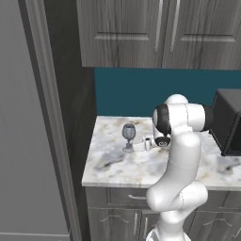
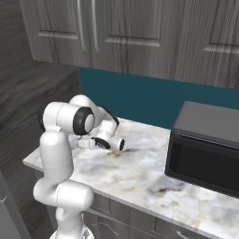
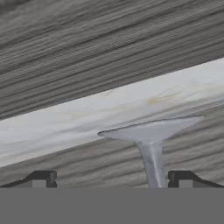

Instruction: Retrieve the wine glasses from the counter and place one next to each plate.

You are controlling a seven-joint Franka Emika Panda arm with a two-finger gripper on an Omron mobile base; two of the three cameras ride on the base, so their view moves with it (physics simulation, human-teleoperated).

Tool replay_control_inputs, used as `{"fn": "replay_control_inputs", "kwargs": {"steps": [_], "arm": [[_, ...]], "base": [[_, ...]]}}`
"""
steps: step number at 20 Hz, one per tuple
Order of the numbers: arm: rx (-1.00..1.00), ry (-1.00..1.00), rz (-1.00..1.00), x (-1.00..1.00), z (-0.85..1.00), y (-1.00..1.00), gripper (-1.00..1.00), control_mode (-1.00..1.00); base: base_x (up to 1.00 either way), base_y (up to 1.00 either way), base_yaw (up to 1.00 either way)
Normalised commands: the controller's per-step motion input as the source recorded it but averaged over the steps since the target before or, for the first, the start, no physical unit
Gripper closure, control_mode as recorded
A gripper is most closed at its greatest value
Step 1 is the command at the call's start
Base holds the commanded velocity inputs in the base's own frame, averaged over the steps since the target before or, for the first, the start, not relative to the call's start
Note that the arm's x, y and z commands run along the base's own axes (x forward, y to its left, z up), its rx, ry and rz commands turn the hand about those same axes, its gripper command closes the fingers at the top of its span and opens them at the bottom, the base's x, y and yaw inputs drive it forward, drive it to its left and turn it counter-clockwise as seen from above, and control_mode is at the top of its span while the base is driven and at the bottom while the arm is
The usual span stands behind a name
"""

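We're lining up on a wine glass (image 1: 128, 136) rn, standing upright on the counter (image 1: 117, 164) toward its left end, a bit nearer the back edge than the front, w/ the teal wall behind. The gripper (image 1: 140, 146) is coming in sideways at it, fingers spread wide apart and not clamped on anything yet. In the hand view the thin stem (image 3: 153, 164) is sitting between the two fingertips (image 3: 43, 178), closer to one of them, so we're not quite centred imo. The round foot (image 3: 151, 129) is showing just past the tips.

Handling-wise we're guessing it's light, stiff and prob slippery, plus fragile, so squeezing hard isn't the move. Top-heavy too w/ that rounded bowl up on a skinny stem, so a bump from one finger could tip it before the other one lands. Best spot to grab looks like the stem, mid-height, btwn bowl and foot. Microwave (image 2: 205, 149) is sitting well apart toward the right end, not in the way.
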Motion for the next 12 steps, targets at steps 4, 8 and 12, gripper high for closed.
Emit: {"fn": "replay_control_inputs", "kwargs": {"steps": [4,8,12], "arm": [[0.0,-0.03,0.0,0.39,-0.05,0.02,-1.0,-1.0],[0.0,0.0,0.0,0.14,-0.01,0.06,-1.0,-1.0],[0.0,-0.06,0.0,0.0,0.0,0.26,1.0,-1.0]], "base": [[0.0,0.0,0.0],[0.0,0.0,0.0],[0.0,0.0,0.0]]}}
